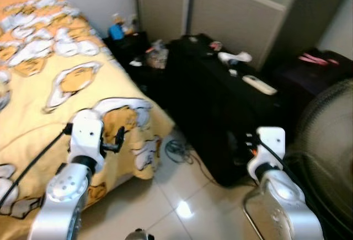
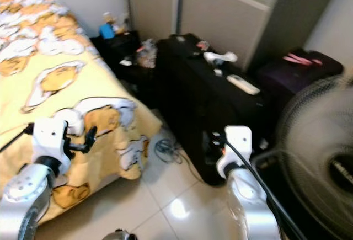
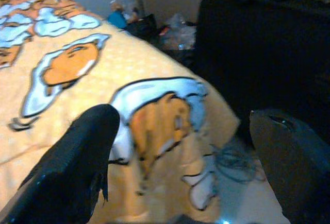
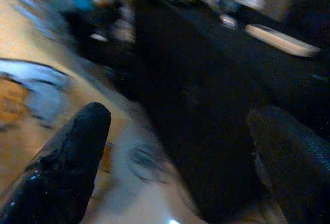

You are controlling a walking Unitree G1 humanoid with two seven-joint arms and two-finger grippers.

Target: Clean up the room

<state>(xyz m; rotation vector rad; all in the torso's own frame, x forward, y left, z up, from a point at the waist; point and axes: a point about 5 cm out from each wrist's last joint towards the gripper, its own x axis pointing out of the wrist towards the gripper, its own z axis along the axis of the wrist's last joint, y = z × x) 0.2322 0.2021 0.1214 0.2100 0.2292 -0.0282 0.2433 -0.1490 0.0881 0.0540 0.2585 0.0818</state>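
A bed with a yellow cartoon-print duvet [image 1: 66, 80] takes up the left. Beside it stands a big black case [image 1: 220, 118] with a white remote [image 1: 259, 84] and a white object [image 1: 234, 58] on top. A tangled cable [image 1: 177, 150] lies on the tile floor between them. My left gripper [image 3: 183, 118] hovers open over the bed's near corner, holding nothing. My right gripper [image 4: 180, 113] is open in front of the black case, high above the floor, and is also empty.
A dark nightstand [image 1: 129, 44] behind the bed carries a blue item [image 1: 116, 31] and small clutter. A standing fan [image 1: 325, 135] is close on my right, with a dark purple bag [image 1: 317, 63] behind it. Shiny tile floor [image 1: 176, 201] lies ahead.
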